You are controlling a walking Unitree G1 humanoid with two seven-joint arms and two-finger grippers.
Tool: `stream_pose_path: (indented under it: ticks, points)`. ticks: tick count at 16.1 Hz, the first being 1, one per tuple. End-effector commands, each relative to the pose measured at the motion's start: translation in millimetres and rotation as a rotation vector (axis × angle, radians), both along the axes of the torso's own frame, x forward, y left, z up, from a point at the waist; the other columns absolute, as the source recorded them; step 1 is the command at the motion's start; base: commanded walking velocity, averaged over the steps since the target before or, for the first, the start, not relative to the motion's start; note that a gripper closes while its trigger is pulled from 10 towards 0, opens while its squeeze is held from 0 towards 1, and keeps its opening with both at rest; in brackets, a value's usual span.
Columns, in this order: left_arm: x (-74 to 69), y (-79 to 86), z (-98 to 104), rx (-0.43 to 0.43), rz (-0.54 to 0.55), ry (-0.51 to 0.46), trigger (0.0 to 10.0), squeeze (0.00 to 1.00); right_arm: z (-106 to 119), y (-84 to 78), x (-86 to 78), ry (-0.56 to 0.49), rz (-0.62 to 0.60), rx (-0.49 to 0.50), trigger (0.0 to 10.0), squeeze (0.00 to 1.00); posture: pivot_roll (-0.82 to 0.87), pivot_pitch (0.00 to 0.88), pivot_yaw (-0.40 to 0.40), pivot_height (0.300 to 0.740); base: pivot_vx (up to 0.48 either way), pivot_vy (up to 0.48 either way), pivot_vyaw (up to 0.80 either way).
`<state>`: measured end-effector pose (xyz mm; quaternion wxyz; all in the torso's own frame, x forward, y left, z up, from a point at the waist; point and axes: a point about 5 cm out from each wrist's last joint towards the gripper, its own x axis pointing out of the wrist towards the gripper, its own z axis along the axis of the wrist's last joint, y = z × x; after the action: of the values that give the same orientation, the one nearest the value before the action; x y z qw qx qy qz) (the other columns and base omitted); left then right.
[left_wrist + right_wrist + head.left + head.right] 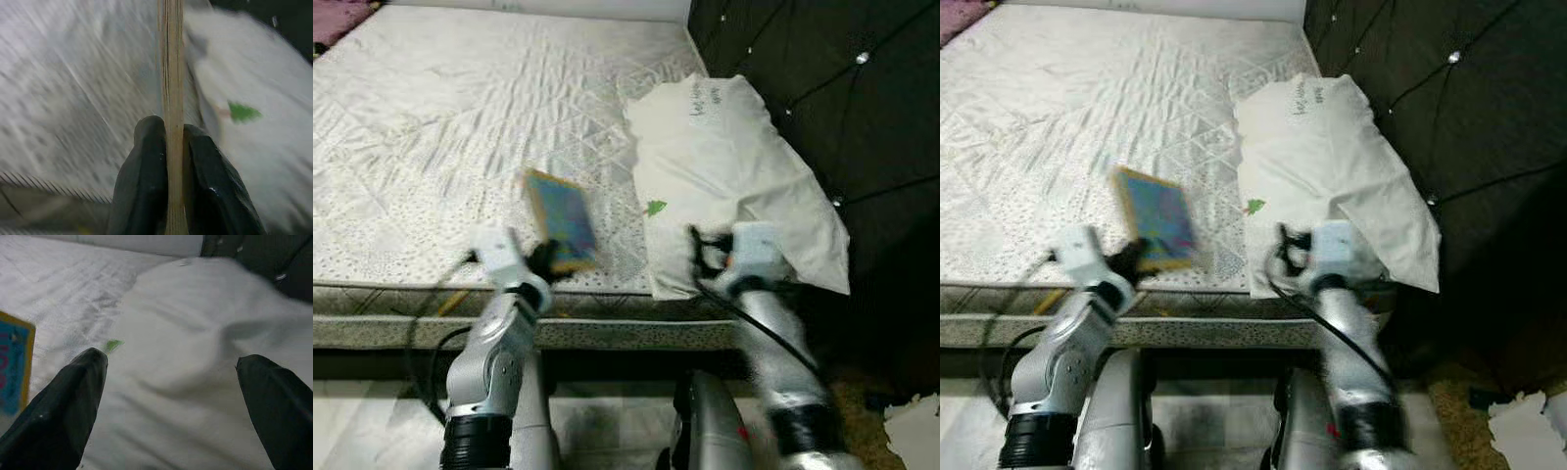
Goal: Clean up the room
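A thin blue book with a yellow border point(560, 217) is held above the near edge of the bare mattress point(460, 127). My left gripper point(545, 258) is shut on its lower edge; in the left wrist view the book's edge point(170, 98) stands between the two black fingers point(146, 171). A white pillow point(729, 176) with a small green tag point(656, 208) lies at the mattress's right side. My right gripper point(700, 250) is open at the pillow's near edge, its fingers point(63, 401) spread wide before the pillow point(195, 342).
A dark tufted headboard point(842, 88) rises along the right. The mattress's front edge point(411, 328) runs just before my arms. White torn paper point(913, 426) lies on the floor at the lower right.
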<state>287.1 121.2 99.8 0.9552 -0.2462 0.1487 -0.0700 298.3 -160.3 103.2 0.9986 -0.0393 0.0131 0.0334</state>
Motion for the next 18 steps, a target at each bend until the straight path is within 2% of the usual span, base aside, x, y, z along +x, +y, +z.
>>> stream_pose_path:
  ticks: [1, 2, 3, 4, 8, 12, 16, 18]
  points:
    - [-5.7, -40.3, 9, -0.131, -0.148, 0.024, 10.0, 0.0, 1, -13.6, -4.8, 0.011, -0.025, -0.024, 10.0, 0.0, -0.02, 0.08, -0.06, 0.572, 0.0, 0.0, 0.0]
    - [-9.1, -45.3, 3, -0.116, -0.193, 0.088, 10.0, 0.0, 0, -23.4, -8.1, 0.019, -0.041, -0.046, 10.0, 0.0, -0.03, 0.084, -0.064, 0.572, 0.0, 0.0, 0.0]
    - [-12.4, -48.5, -2, -0.148, -0.242, 0.158, 10.0, 0.0, -2, -38.4, -13.5, 0.036, -0.064, -0.084, 10.0, 0.0, -0.04, 0.085, -0.07, 0.572, 0.0, 0.0, 0.0]
    - [-12.9, -48.3, -1, -0.17, -0.243, 0.174, 10.0, 0.0, -2, -44.4, -16.7, 0.045, -0.069, -0.099, 10.0, 0.0, -0.04, 0.084, -0.075, 0.572, 0.0, 0.0, 0.0]
    - [-4.9, -35.1, -4, -0.124, -0.234, 0.206, 10.0, 0.0, -4, -50.6, -23.2, 0.071, -0.055, -0.128, 10.0, 0.0, -0.04, 0.075, -0.097, 0.572, 0.0, 0.0, 0.0]
    - [16.8, -17.7, 5, -0.106, -0.175, 0.172, 10.0, 0.0, 2, -53.3, -24.4, 0.069, -0.036, -0.141, 10.0, 0.0, -0.06, 0.071, -0.112, 0.572, 0.0, 0.0, 0.0]
    - [20.6, -1.4, 6, -0.08, -0.145, 0.182, 10.0, 0.0, -4, -65.2, -44.7, 0.128, -0.014, -0.171, 10.0, 0.0, -0.07, 0.08, -0.126, 0.572, 0.0, 0.0, 0.0]
    - [21.5, 4.4, 10, -0.074, -0.122, 0.17, 10.0, 0.0, -6, -69.6, -45.5, 0.14, -0.028, -0.171, 10.0, 0.0, -0.06, 0.085, -0.134, 0.572, 0.0, 0.0, 0.0]
